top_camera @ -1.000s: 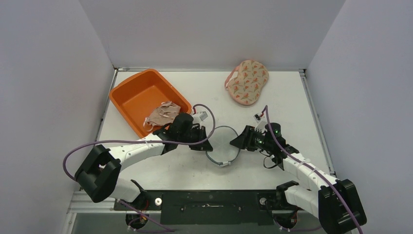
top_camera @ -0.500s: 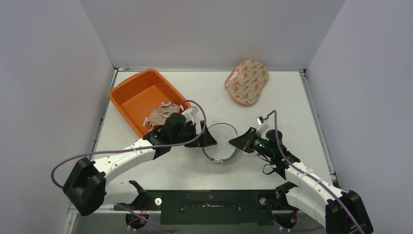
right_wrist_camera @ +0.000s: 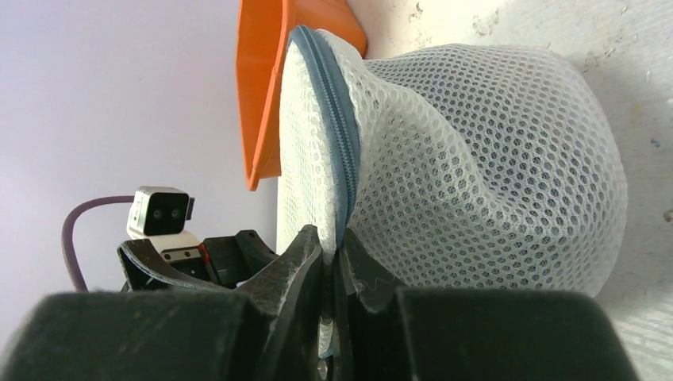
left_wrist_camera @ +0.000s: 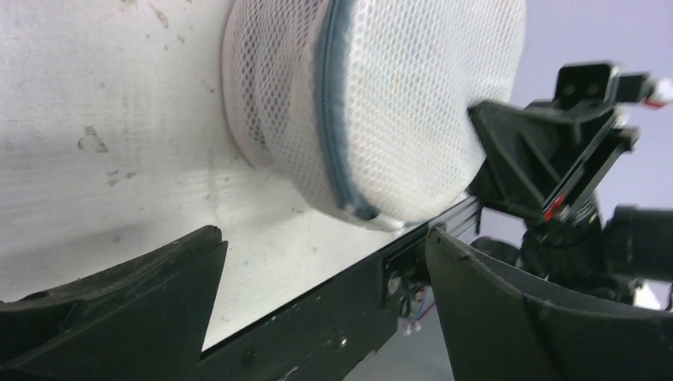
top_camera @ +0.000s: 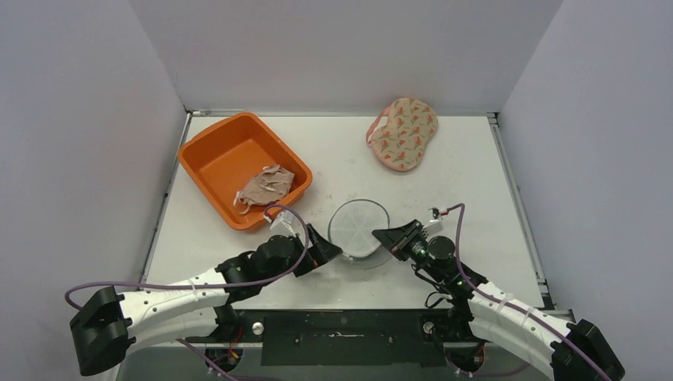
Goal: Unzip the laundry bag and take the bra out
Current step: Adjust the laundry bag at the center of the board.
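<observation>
Right fingers (right_wrist_camera: pixel 295 266) are pressed together, pinching the bag (top_camera: pixel 359 228) right at its zipper (right_wrist_camera: pixel 337 143). The bag sits mid-counter (top_camera: pixel 476 175), propped up between my two arms. Left fingers (left_wrist_camera: pixel 135 294) are spread wide just beside its other side, holding nothing.

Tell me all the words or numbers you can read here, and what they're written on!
No text: nothing here shows readable words, numbers or labels.
The round white mesh laundry bag is plain.
The orange plastic tub is plain.
The beige padded fabric piece has only an orange printed pattern, no letters.
</observation>
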Robot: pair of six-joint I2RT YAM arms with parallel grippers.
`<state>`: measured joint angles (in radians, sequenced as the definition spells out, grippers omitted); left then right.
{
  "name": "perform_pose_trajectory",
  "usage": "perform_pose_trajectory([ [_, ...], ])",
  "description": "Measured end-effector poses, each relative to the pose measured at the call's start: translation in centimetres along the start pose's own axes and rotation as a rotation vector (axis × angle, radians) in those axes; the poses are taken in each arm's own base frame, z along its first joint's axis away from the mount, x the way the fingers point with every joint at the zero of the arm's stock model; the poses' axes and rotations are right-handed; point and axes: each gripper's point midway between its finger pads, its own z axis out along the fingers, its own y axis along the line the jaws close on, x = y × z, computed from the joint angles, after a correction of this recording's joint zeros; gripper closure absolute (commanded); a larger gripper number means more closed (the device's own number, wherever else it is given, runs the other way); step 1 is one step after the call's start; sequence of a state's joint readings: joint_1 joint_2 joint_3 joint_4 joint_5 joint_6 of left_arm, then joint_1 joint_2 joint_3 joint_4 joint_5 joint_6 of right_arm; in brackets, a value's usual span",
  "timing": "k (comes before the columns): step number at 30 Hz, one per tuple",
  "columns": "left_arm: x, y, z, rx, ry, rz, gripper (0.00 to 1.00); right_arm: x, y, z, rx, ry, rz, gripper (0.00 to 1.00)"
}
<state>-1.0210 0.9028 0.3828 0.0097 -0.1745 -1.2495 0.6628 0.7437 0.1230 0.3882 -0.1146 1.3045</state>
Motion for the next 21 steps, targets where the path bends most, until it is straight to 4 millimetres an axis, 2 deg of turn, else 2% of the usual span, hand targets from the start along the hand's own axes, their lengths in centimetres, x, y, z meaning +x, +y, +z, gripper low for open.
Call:
perform_pose_trajectory([
  [2,-0.4,-0.5,0.1,0.011,-0.033,-0.03,0.0,0.2,0.2,0.1,0.003,-0.018,0.004,0.95],
  [3,-0.7,-0.7,0.2,0.013,-0.048,-0.045,0.06,0.3,0.1,0.1,0.01,-0.023,0.005,0.95],
  [7,-1.1,-1.1,1.1,0.015,-0.076,-0.084,0.2,0.5,-0.4,0.4,0.036,-0.036,-0.003,0.95],
  [11,-1.1,-1.4,1.7,0.022,-0.077,-0.106,0.36,0.3,-0.6,0.4,0.046,-0.054,-0.007,0.95],
  [17,-0.9,-1.8,2.8,0.041,-0.066,-0.118,0.55,0.0,-0.5,0.2,0.044,-0.064,-0.017,0.95],
  [21,-0.6,-1.5,3.6,0.032,-0.045,-0.121,0.75,0.0,-0.6,0.1,0.046,-0.063,-0.034,0.95],
])
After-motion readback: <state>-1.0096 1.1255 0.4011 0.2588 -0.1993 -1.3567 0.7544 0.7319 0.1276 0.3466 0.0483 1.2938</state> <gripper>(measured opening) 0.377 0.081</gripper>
